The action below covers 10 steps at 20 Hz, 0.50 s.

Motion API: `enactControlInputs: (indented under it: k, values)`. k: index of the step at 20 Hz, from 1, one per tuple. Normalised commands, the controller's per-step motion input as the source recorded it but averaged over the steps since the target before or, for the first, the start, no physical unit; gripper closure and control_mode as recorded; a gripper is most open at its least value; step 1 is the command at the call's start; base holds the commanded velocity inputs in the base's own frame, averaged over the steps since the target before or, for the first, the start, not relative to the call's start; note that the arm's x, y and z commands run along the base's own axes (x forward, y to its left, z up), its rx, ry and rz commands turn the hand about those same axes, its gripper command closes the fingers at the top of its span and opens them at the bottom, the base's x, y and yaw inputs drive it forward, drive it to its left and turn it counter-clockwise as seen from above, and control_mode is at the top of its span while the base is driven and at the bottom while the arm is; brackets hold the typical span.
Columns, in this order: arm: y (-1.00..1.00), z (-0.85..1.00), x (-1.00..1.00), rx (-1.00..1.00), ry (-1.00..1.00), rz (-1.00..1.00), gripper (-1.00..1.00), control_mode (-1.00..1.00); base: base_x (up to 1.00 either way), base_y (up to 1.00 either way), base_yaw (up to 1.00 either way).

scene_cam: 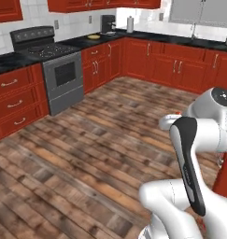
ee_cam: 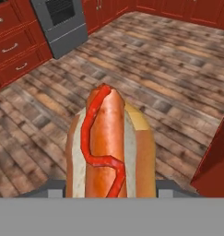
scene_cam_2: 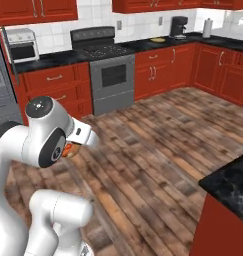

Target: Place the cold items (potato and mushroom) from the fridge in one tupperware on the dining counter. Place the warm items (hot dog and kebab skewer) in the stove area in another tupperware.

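**Hot dog held above the kitchen floor**

The hot dog (ee_cam: 109, 147) is clamped in the gripper (ee_cam: 111, 191), bun and ketchup stripe pointing away from the hand, over the wooden floor (ee_cam: 178, 78). The stove (scene_cam: 59, 70) is seen well apart, against the far wall.

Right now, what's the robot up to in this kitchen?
The gripper is carrying a hot dog in a bun with a ketchup squiggle, held above the wooden floor in the middle of the kitchen. The stove sits back against the far wall, and a dark counter corner is nearby. No tupperware in sight.
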Motion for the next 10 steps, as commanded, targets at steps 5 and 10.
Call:
enactControlInputs:
  k: [5,10]
  values:
    - [0.0,0.0,0.0,0.0,0.0,0.0,1.0,1.0,-1.0,-0.64,-0.12]
    - [0.0,0.0,0.0,0.0,0.0,0.0,1.0,1.0,-0.97,-1.0,-0.07]
